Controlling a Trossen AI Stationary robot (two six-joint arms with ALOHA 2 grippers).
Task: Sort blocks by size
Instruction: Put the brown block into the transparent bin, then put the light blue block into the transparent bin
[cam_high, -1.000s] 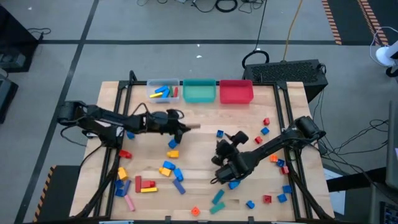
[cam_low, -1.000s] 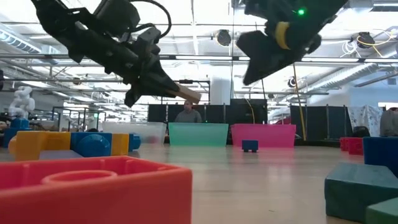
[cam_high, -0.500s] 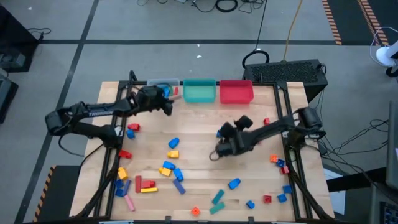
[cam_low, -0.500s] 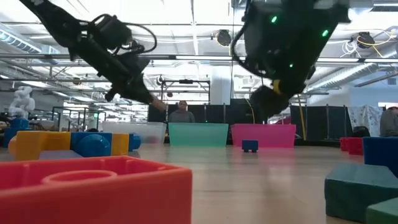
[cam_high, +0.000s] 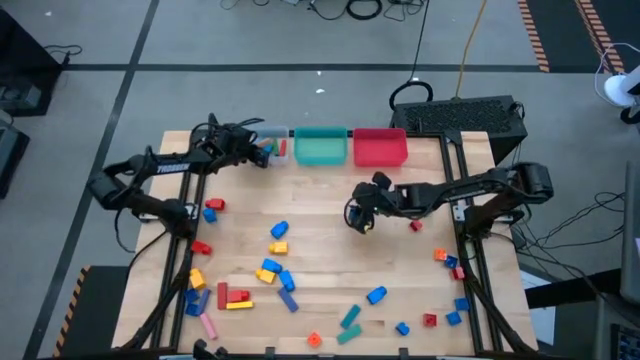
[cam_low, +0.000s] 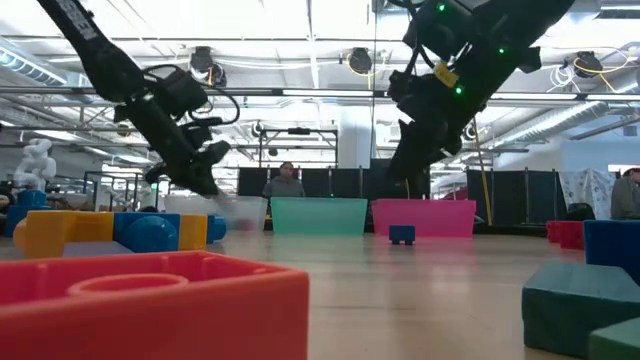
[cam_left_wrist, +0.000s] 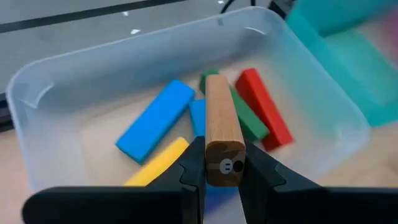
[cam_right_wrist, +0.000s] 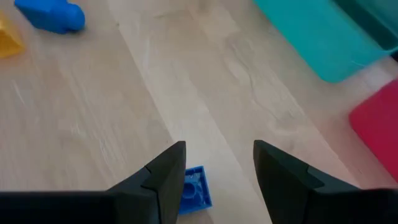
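Observation:
My left gripper (cam_left_wrist: 224, 169) is shut on a plain wooden bar (cam_left_wrist: 219, 112) and hovers over the clear bin (cam_high: 262, 146) at the table's far edge. Blue, yellow, green and red bars lie in that bin (cam_left_wrist: 37, 93). My right gripper (cam_right_wrist: 217, 163) stands open near the table's middle (cam_high: 358, 216), slanting down over a small blue block (cam_right_wrist: 194, 190) that lies flat on the wood between and just below its fingers. In the low view the left gripper (cam_low: 205, 180) hangs before the clear bin, and the right gripper (cam_low: 405, 165) hangs above the blue block (cam_low: 402, 234). My left gripper pinches the wooden bar by its near end (cam_left_wrist: 224, 163) between the two fingers. The fingers slant down toward the far edge, and the bar runs on ahead of them. It hangs clear of everything, its free end above the bars in the clear bin.
A teal bin (cam_high: 320, 147) and a red bin (cam_high: 380, 147) stand beside the clear one along the far edge. Loose blocks lie scattered over the near left (cam_high: 235, 295), the near middle (cam_high: 376, 295) and the right side (cam_high: 445, 258).
My left gripper has swung from the table's middle toward the far left, carrying the wooden bar over the clear bin. My right gripper has gone from the near middle toward the far edge and now stands over the small blue block.

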